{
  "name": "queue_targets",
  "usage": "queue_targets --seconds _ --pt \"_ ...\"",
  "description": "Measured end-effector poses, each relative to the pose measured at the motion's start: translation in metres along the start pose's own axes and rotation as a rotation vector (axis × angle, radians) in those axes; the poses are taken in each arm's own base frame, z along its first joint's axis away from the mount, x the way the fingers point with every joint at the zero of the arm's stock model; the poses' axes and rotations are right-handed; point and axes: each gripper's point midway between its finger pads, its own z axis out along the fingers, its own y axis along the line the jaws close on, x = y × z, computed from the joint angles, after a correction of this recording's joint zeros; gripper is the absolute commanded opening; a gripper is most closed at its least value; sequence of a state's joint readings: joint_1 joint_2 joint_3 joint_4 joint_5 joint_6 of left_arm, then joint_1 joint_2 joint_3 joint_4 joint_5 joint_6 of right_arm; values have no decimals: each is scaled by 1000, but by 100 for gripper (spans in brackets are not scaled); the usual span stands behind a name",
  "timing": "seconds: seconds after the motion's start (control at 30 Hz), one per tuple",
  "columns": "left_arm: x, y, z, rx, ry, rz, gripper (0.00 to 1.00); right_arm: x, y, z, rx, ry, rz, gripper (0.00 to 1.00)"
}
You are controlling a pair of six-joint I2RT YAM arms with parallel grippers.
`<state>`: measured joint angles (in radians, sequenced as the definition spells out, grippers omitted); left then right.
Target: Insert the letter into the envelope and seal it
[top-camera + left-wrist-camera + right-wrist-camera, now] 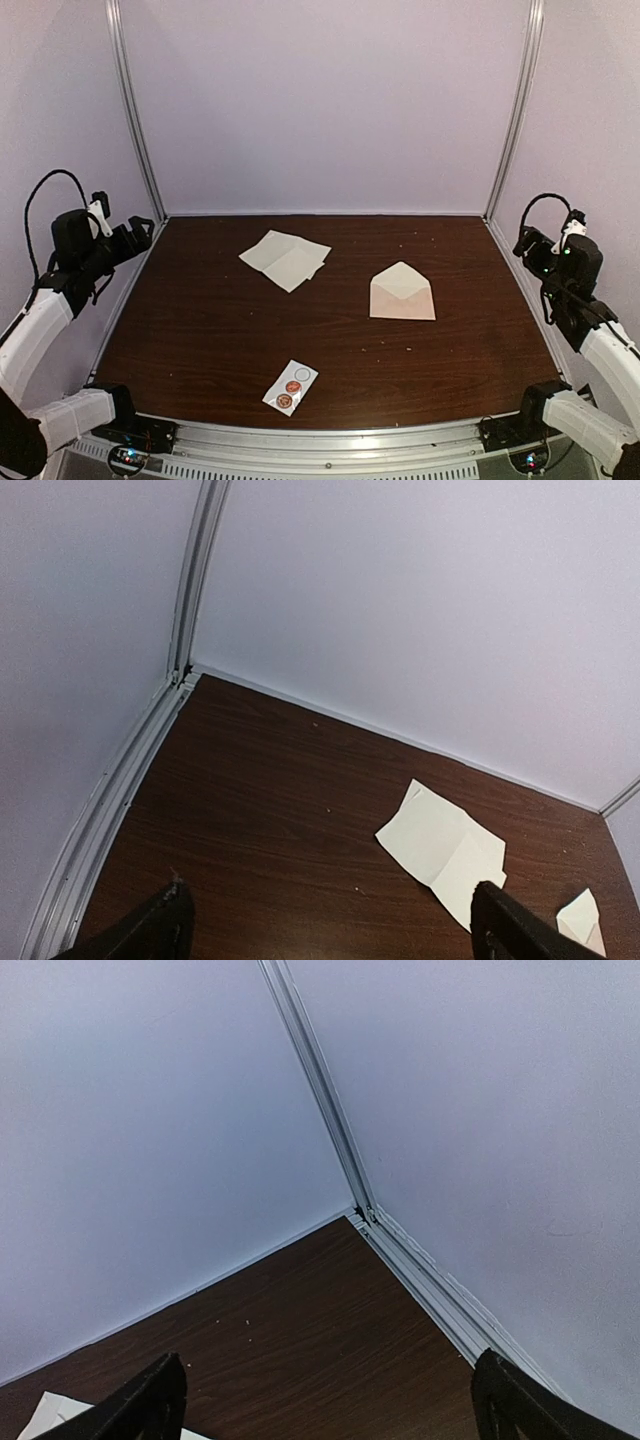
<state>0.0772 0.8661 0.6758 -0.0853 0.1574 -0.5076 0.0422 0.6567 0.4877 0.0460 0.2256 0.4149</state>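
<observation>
The left arm [40,325] and the right arm [608,352] have white lower shells and black upper joints; a black cable [58,172] loops at 12 o'clock above each wrist.

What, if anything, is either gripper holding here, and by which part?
Nothing. The left gripper and right gripper are open and empty; the envelope and letter lie on the table.

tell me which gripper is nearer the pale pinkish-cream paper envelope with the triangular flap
Right. The right gripper hangs at the right edge of the brown table, right of the pinkish-cream paper envelope. The left gripper hangs at the left edge, beyond the flat cream sheets.
</observation>
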Motion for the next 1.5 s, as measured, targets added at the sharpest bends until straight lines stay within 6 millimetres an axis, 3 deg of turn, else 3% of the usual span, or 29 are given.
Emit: queue_targets --seconds 0.23,0.4,0.57,0.7,0.83,0.97,1.1,1.3,1.5 --pt "2 2 -2 -18 21 1 98 0 0 0 0 0 0 100" --pt "-19 0 -7 -49 -8 11 98 0 5 2 -17 21 -3 100" --pt "-36 -16 -11 9 -28 117 98 -1 20 8 -62 74 10 100" --pt "-29 -39 0 113 25 179 98 6 32 11 -110 126 39 100" --pt "1 -89 21 254 135 242 98 25 44 15 -156 198 60 100" --pt "45 -143 43 389 265 306 97 45 60 17 -191 271 54 100" --pt "76 -173 72 444 358 339 96 53 73 16 -232 304 45 100" --pt "124 -198 129 452 475 394 95 68 83 15 -275 360 28 100" --pt "175 -205 174 439 587 434 91 84 91 14 -325 419 2 100"
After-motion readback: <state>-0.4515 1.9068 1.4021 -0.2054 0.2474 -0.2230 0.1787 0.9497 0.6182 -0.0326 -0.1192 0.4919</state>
